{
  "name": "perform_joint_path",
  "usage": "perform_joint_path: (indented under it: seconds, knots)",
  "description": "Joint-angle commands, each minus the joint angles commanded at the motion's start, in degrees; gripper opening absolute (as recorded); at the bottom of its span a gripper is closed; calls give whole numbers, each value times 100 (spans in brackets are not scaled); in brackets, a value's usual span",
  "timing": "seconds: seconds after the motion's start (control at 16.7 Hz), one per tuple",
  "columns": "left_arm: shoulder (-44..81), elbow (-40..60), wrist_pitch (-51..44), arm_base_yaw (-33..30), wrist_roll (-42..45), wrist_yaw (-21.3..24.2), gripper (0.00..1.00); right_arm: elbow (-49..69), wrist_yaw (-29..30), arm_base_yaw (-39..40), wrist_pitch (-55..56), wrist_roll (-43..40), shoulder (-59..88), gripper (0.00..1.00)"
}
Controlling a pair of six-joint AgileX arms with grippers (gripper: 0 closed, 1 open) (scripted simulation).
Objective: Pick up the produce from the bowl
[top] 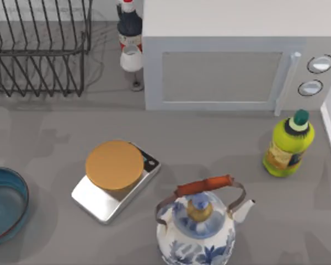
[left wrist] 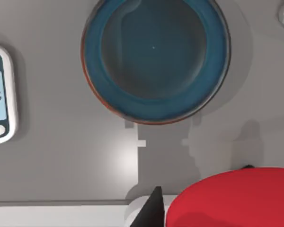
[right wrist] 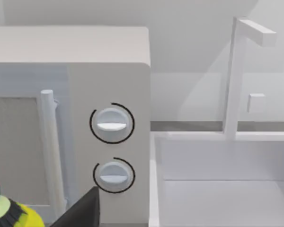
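- Bowl point(top: 5, 204): sits at the table's far left edge, partly cut off in the top view. The left wrist view looks down into the bowl point(left wrist: 156, 59); its blue interior is bare.
- Left gripper point(left wrist: 180, 208): above the table near the bowl. One dark finger point(left wrist: 151, 210) shows beside the red produce point(left wrist: 232, 198), which lies close under the wrist camera and outside the bowl. The fingers clamp it.
- Scale point(top: 117, 179): right of the bowl, orange plate on top.
- Teapot point(top: 197, 229): at the front edge, centre.
- Microwave point(top: 231, 55): at the rear.
- Yellow bottle point(top: 288, 144): right of centre.
- Right gripper: a dark finger point(right wrist: 83, 210) shows facing the microwave dials point(right wrist: 111, 124); its opening cannot be told.
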Motion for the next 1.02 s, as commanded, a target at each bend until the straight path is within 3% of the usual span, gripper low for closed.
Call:
perform_joint_path:
  seconds: [0.18,0.36,0.78,1.02]
  knots:
    - [26,-18,19,11,-2,-4,0,0,0,0,0,0,0,100]
    - [223,-109,207,-374,-382,-23,0,0,0,0,0,0,0,100]
    - [992,-825,1421,-2899,-2867,-123,0,0,0,0,0,0,0,100]
    - [1247,-1195,1999,-3726,-3687,-165,0,0,0,0,0,0,0,100]
